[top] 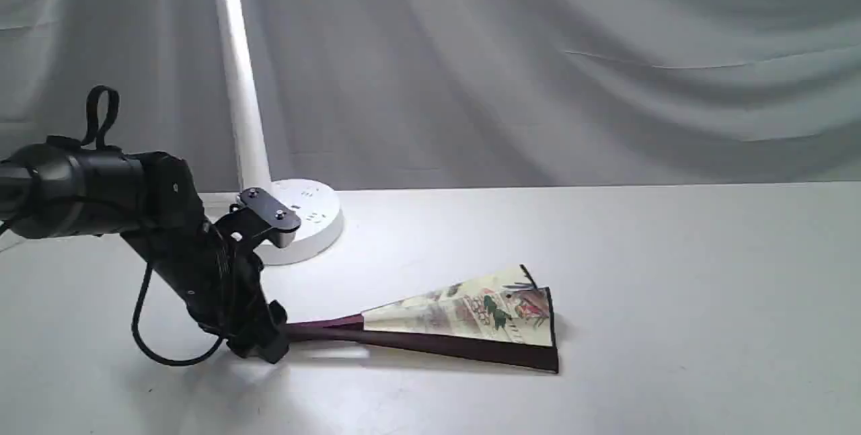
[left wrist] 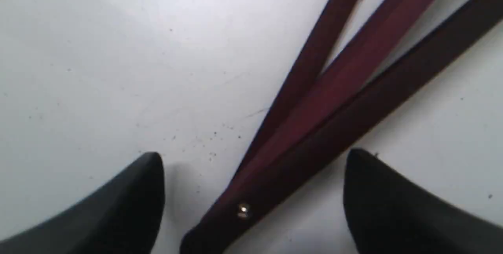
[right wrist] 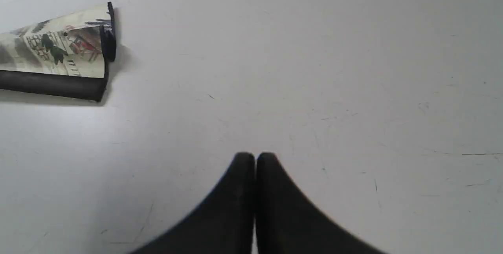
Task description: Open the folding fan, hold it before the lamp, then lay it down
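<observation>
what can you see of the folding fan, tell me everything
The folding fan lies flat on the white table, only partly spread into a narrow wedge. Its cream paper leaf carries a painted scene and a dark rim; the ribs look like dark maroon wood, joined by a metal rivet. The open left gripper straddles that pivot end without visibly touching it.

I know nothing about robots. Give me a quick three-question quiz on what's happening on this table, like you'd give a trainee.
1. True or false: the fan lies fully spread on the table.
2. Which gripper straddles the fan's pivot end? A. left gripper B. right gripper
3. Fill in: the right gripper is ___.
Key: 1 false, only partly open; 2 A; 3 shut.
</observation>
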Tool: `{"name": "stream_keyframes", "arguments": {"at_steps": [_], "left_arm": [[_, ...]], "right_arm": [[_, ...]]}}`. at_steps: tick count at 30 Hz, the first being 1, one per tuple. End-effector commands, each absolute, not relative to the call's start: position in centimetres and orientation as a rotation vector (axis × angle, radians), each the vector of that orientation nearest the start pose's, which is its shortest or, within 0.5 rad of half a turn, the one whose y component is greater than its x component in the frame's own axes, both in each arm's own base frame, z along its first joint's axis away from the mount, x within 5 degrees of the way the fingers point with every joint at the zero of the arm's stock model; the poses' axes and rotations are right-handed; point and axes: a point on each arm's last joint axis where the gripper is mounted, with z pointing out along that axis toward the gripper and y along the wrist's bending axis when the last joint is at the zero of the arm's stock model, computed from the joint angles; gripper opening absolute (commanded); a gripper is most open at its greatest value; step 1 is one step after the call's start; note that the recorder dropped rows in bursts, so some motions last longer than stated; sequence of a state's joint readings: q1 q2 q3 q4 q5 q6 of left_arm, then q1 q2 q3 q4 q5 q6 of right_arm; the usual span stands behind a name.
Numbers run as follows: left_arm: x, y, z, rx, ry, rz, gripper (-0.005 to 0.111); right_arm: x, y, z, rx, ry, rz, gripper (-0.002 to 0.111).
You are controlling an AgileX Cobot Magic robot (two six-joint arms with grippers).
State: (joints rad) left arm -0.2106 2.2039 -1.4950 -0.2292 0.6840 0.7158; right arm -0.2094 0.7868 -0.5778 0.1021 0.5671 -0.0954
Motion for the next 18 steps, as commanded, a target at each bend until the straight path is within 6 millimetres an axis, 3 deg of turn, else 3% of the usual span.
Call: {"name": "stream_keyframes", "arguments": {"at_steps": [1, 9, 18], "left_arm": [[42.5, -10.7, 11.4, 1.015, 2.665, -0.200, 0.064], [42.0, -12.1, 11.6, 0.754, 2.754, -0.395, 0.064], [40.2, -16.8, 11.6, 0.843, 2.760, -0.443, 0.064]], "right_arm": [[14.9, -2.6, 28.6, 0.190, 2.225, -0.058, 0.000], [14.9, -2.6, 28.6, 0.190, 2.223, -0.058, 0.000], [14.9, -2.6, 28.6, 0.190, 2.223, -0.058, 0.000]]}}
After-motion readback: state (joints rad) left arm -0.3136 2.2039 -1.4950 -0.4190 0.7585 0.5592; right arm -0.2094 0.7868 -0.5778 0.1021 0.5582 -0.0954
